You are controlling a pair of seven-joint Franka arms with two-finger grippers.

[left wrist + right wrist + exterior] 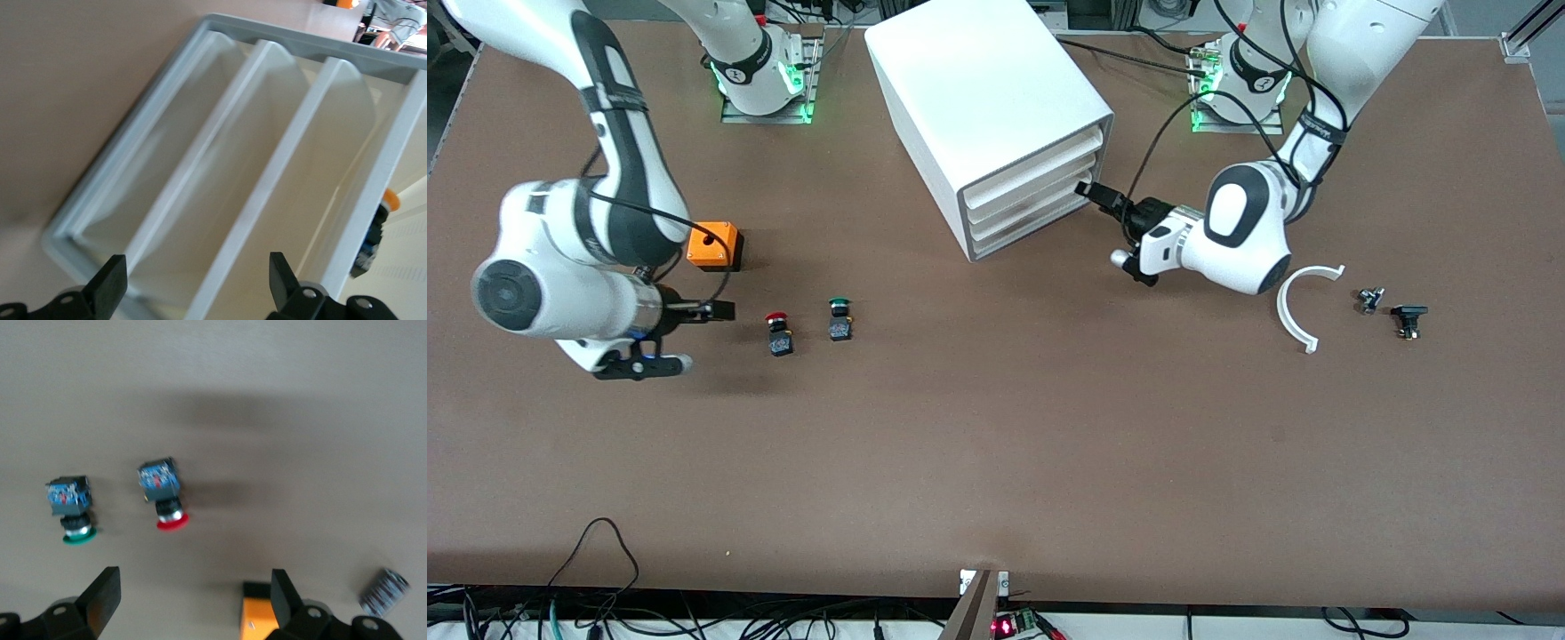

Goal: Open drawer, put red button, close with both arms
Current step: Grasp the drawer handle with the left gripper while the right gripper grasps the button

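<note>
The drawer (1030,190), middle of 3 in the white cabinet (978,98), was shut flush, all 3 fronts closed. Left claw (1087,190) sat at the drawer front's edge toward the left arm's end, fingers (110,283) spread wide and gripping nothing; in the left wrist view the sloped lips filled the frame between them. The red button (779,332) stood on the tabletop (996,462), well apart from the cabinet toward the right arm's end, just beside the green-capped switch (839,319), with the orange box (713,245) farther from the front camera. Right claw (720,311) hung well above the tabletop near the red button, open and empty. Risks: the left fingers could slip off the sloped lip or catch a neighbouring drawer, since the 3 fronts are alike and close; a hard pull could drag the whole cabinet. The right claw could grab the green switch by mistake or knock the small red button over.
</note>
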